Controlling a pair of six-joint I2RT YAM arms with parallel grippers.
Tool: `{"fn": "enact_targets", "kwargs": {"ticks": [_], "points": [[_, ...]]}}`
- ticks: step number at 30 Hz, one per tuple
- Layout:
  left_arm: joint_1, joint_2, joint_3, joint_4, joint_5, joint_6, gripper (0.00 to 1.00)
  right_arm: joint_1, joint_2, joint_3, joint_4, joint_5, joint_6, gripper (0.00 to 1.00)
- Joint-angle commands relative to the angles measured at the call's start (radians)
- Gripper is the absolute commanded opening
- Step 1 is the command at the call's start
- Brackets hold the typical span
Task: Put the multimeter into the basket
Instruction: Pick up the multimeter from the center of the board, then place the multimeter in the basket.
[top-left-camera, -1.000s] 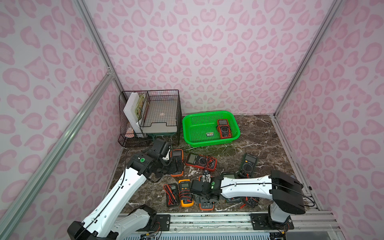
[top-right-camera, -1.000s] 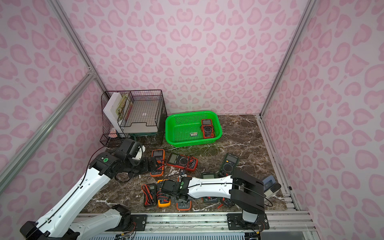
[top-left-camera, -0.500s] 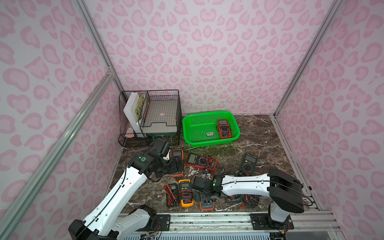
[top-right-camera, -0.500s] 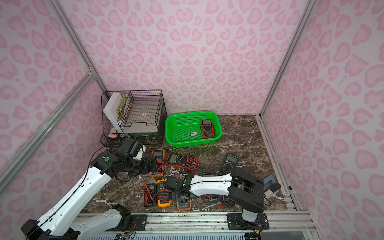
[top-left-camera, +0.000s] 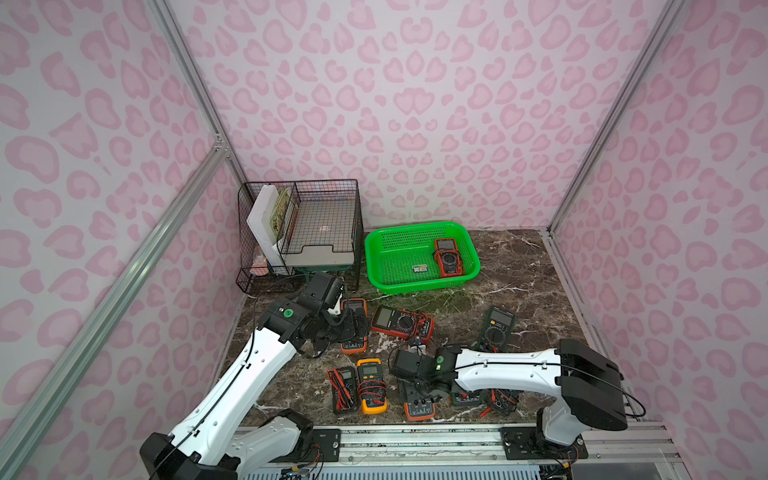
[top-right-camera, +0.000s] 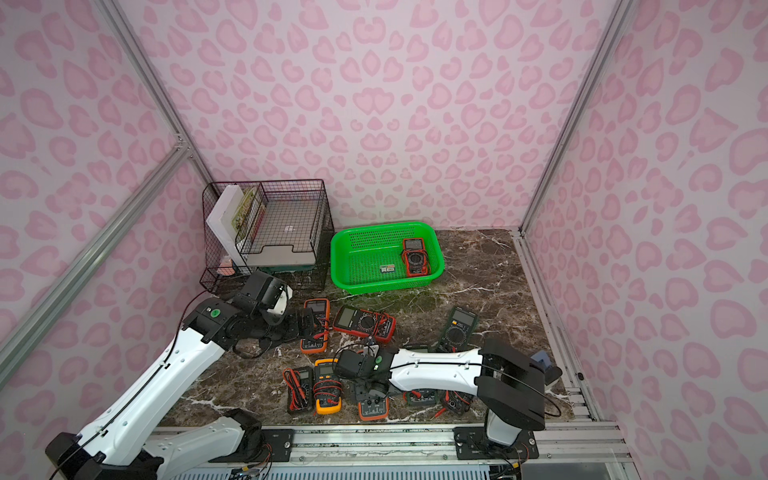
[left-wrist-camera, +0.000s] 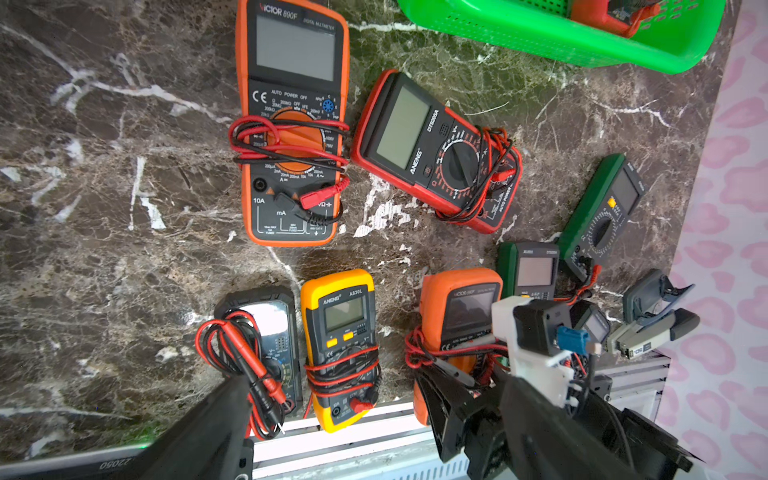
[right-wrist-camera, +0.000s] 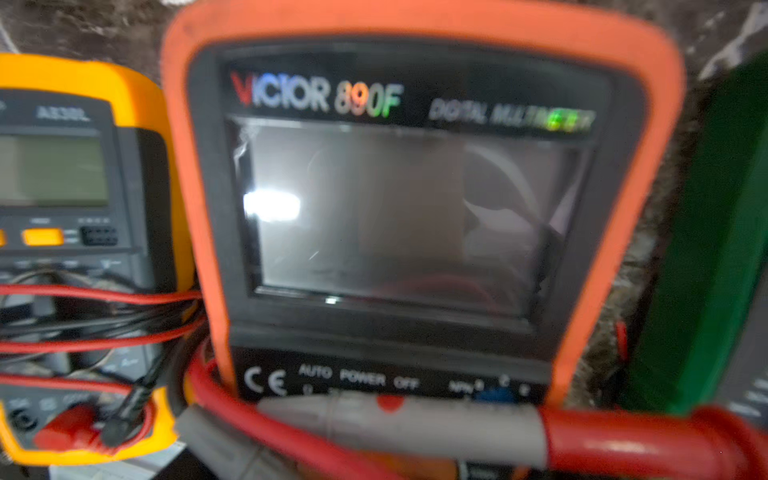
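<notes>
Right gripper low on the front orange multimeter; left gripper spread wide and empty.

The right gripper sits down over the front orange multimeter, which lies on the marble table by the front rail, between a yellow meter and a green meter, well apart from the basket; whether its fingers pinch the case cannot be told. The left gripper has its fingers spread wide above a 2nd orange meter, holding nothing. The basket holds 1 red meter and 1 small card. The black wire rack holds a white board and a grey tray.
</notes>
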Motion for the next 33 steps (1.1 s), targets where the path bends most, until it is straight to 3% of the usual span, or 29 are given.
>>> {"fn": "enact_targets", "kwargs": {"ticks": [1, 9, 15, 23, 33], "points": [[0.0, 0.013, 0.022, 0.012, 0.002, 0.026, 0.98, 0.002, -0.036, 0.026, -0.062, 0.048, 0.008, 0.55], [0.0, 0.06, 0.061, 0.03, 0.018, 0.053, 0.99, -0.018, -0.099, 0.13, -0.202, 0.097, -0.004, 0.54], [0.0, 0.079, 0.082, 0.059, 0.026, 0.061, 0.99, -0.098, -0.134, 0.23, -0.259, 0.125, -0.064, 0.54], [0.0, 0.13, 0.138, 0.06, 0.017, 0.069, 0.98, -0.29, -0.158, 0.336, -0.232, 0.135, -0.245, 0.54], [-0.001, 0.271, 0.235, 0.126, 0.016, 0.03, 0.99, -0.617, -0.091, 0.464, -0.141, -0.018, -0.553, 0.54]]}}
